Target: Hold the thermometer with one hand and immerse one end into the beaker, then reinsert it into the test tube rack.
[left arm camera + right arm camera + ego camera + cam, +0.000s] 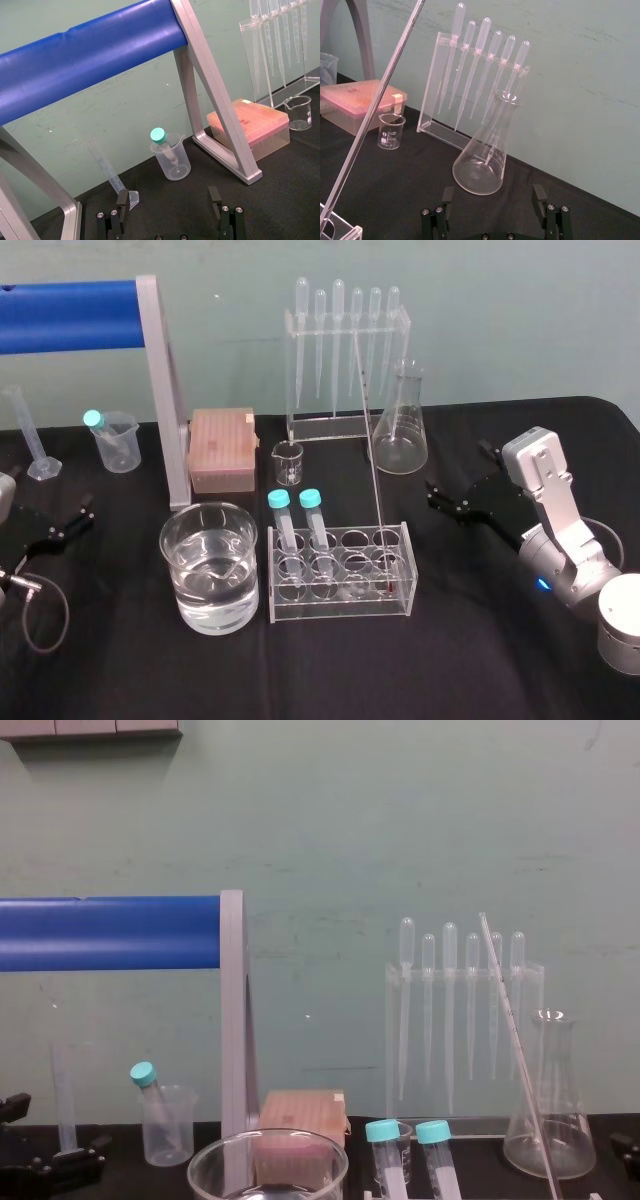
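You are counting one thermometer, one large beaker and two clear racks: the test tube rack and a pipette rack. Six pipettes are hanging in the latter. You are seeing three teal-capped tubes: two standing in the test tube rack, one leaning in a single plastic cup. Also sitting on the table: one small beaker, one conical flask, one pink tip box, one graduated cylinder. Two hands are showing: left hand and right hand.
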You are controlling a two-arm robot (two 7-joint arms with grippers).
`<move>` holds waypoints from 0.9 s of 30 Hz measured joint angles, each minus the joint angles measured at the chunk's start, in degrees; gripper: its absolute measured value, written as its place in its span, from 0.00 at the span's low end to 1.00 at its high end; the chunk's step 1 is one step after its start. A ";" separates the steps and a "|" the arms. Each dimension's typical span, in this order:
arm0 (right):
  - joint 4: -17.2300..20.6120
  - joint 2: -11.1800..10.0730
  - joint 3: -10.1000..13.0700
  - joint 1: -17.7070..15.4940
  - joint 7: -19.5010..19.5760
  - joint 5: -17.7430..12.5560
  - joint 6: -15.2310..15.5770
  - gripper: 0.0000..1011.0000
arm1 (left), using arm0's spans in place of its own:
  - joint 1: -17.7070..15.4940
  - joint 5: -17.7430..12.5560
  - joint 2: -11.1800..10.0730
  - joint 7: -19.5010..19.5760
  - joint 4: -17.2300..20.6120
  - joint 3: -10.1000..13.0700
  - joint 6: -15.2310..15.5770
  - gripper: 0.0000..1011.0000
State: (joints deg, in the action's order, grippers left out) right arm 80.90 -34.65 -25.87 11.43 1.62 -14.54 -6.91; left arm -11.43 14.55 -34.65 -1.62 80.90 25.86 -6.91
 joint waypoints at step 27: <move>0.00 0.00 0.00 0.00 0.00 0.00 0.00 0.99 | 0.00 0.00 0.00 0.00 0.00 0.00 0.00 1.00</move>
State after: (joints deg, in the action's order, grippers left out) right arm 80.90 -34.65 -25.86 11.43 1.62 -14.55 -6.91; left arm -11.43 14.55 -34.65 -1.62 80.90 25.86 -6.91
